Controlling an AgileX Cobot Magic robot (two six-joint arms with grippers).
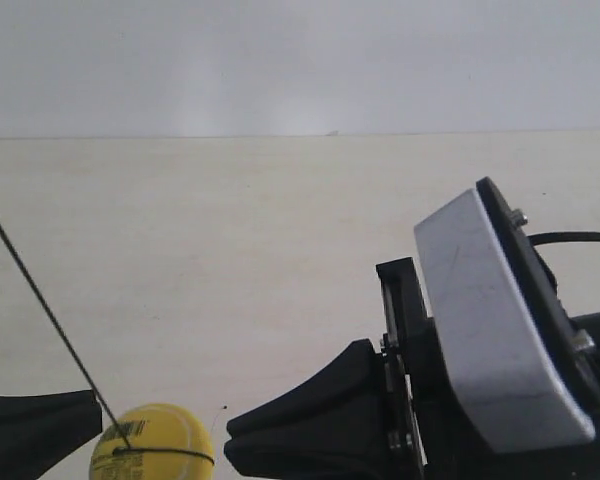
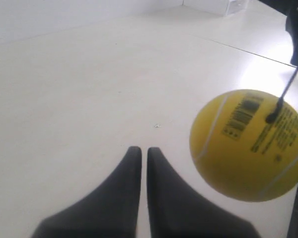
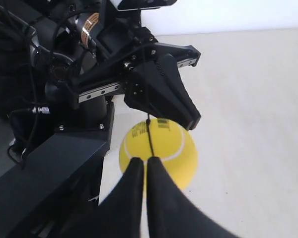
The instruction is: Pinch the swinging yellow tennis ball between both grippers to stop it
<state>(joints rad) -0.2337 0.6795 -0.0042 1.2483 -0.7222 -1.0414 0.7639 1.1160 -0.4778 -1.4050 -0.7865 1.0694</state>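
The yellow tennis ball (image 1: pixel 152 447) hangs on a dark string (image 1: pixel 40 300) low over the pale table. It sits between two black wedge jaws: the jaw of the arm at the exterior view's left (image 1: pixel 35 430) and the jaw of the arm at the exterior view's right (image 1: pixel 310 430), which bears a silver-grey plate (image 1: pixel 495 320). My left gripper (image 2: pixel 139 149) is shut on nothing, with the ball (image 2: pixel 248 144) beside its tips and apart from them. My right gripper (image 3: pixel 144 161) is shut and points at the ball (image 3: pixel 161 148). Past the ball is the other gripper (image 3: pixel 164 94). Neither gripper touches the ball.
The pale tabletop (image 1: pixel 230 250) runs back to a white wall (image 1: pixel 300 60). A black arm base and frame (image 3: pixel 49 163) with cables fill one side of the right wrist view. A dark shape (image 2: pixel 295 34) hangs at the edge of the left wrist view.
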